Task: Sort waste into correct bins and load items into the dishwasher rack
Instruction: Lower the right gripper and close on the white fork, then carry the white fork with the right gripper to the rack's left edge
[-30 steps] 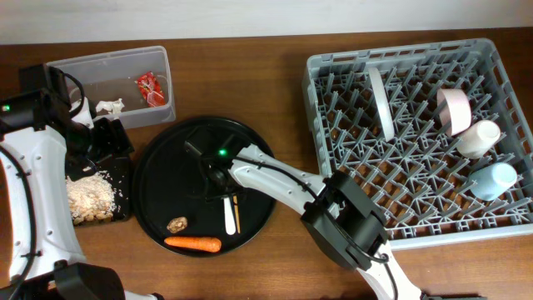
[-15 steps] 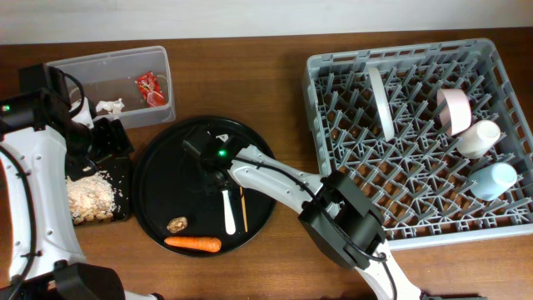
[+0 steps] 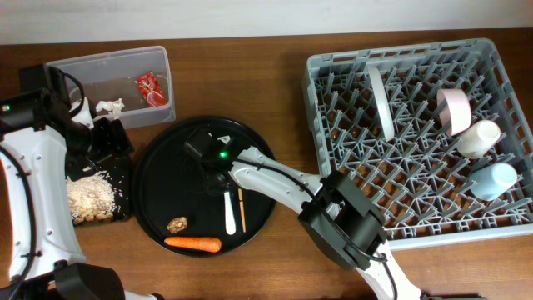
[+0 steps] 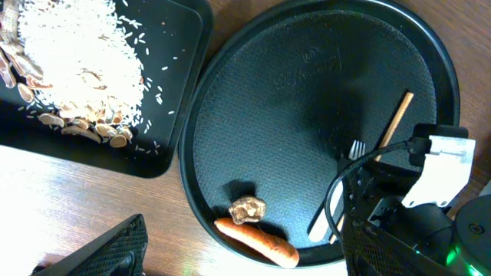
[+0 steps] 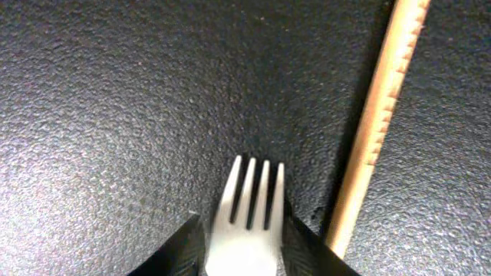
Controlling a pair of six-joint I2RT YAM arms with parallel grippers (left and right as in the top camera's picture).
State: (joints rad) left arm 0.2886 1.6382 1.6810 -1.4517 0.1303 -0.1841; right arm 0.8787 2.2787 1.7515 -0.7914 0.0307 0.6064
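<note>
Right claw [image 5: 245, 244] is down on the round tray [image 3: 158, 187], mid-counter toward the front edge. It's pinched narrow on the fork [image 5: 253, 195], fingers hugging it just behind the tines. The chopstick [image 5: 374, 126] lies just beside the fork, not touching. Left claw [image 3: 108, 140] hangs wide and empty by the black bin [image 4: 188, 46] near the left edge. Carrot [image 3: 192, 244] and lump [image 3: 176, 224] sit at the tray's front rim.
</note>
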